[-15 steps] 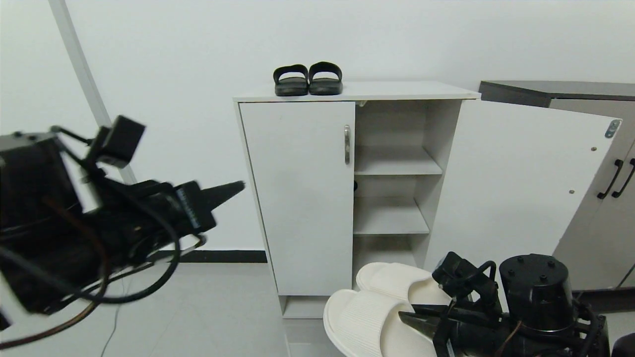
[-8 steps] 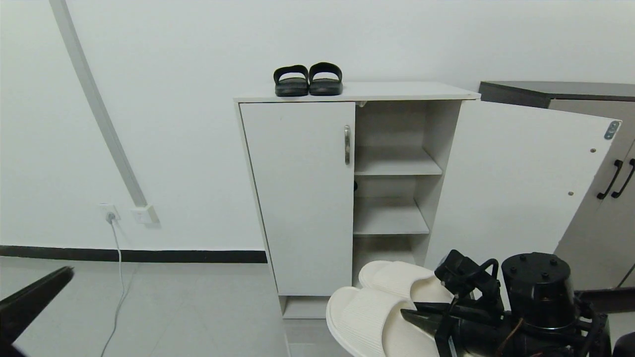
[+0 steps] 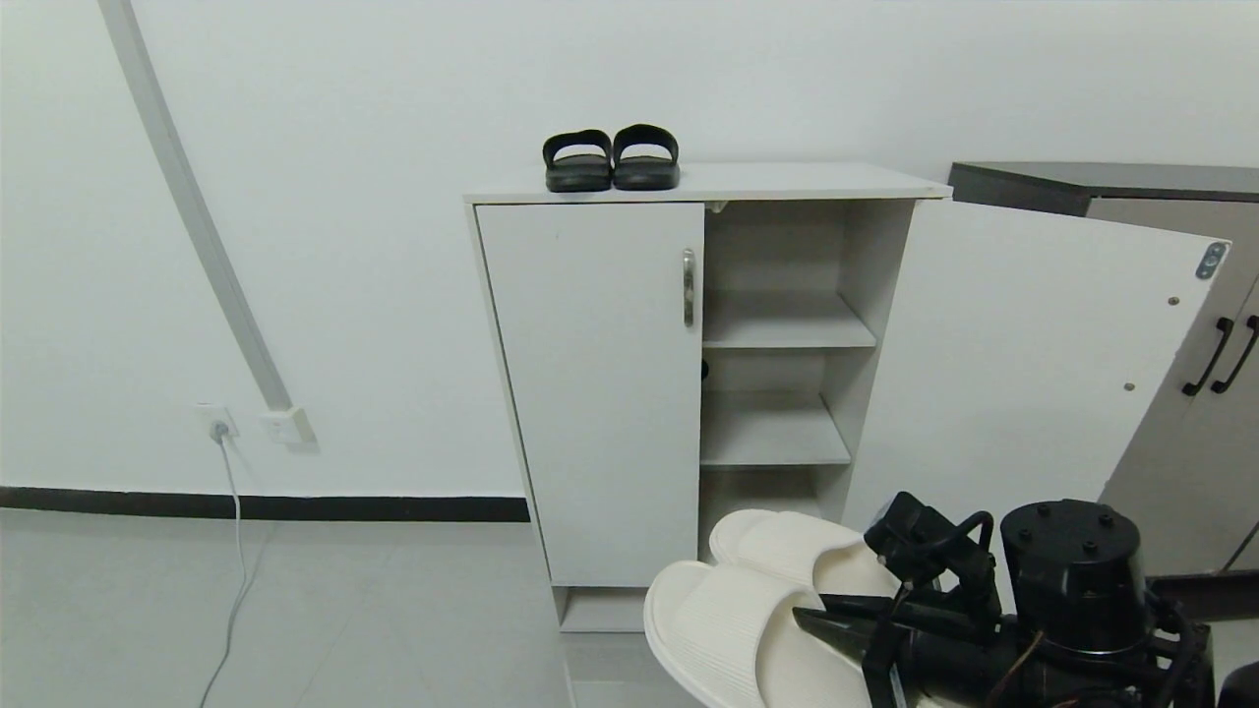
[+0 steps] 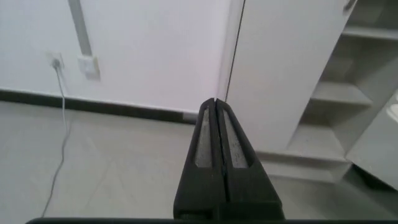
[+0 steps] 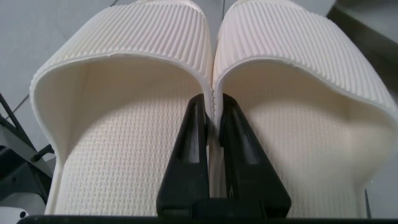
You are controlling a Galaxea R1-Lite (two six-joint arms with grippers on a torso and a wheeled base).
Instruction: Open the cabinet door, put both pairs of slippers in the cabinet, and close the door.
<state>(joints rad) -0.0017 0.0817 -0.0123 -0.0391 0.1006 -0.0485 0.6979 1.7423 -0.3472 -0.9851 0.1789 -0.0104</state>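
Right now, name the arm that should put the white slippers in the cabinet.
Right. The right gripper is shut on the white slippers before the open cabinet; the left gripper is shut on nothing.

Heels of white slippers (image 3: 733, 619) (behind right gripper (image 3: 802, 618))

Cabinet (image 3: 807, 180), standing on the floor (image 3: 344, 610) against the wall (image 3: 344, 246). On its top, at the left end by the front edge: first pair of slippers (image 3: 611, 159), side by side and touching. Left door (image 3: 590, 393) shut. Right door (image 3: 1013, 364) swung out to the right, standing before a neighbouring cabinet (image 3: 1210, 472). In the opened right compartment: upper shelf (image 3: 787, 329) above lower shelf (image 3: 772, 442). Low before the foot of that compartment: second pair of slippers (image 3: 748, 610), side by side, toes toward the cabinet, their two meeting inner walls pinched between the fingers of the right gripper (image 5: 212, 109) from behind. Left of the cabinet, low on the wall: socket (image 3: 216, 423), its cable (image 3: 231, 551) hanging to the floor.
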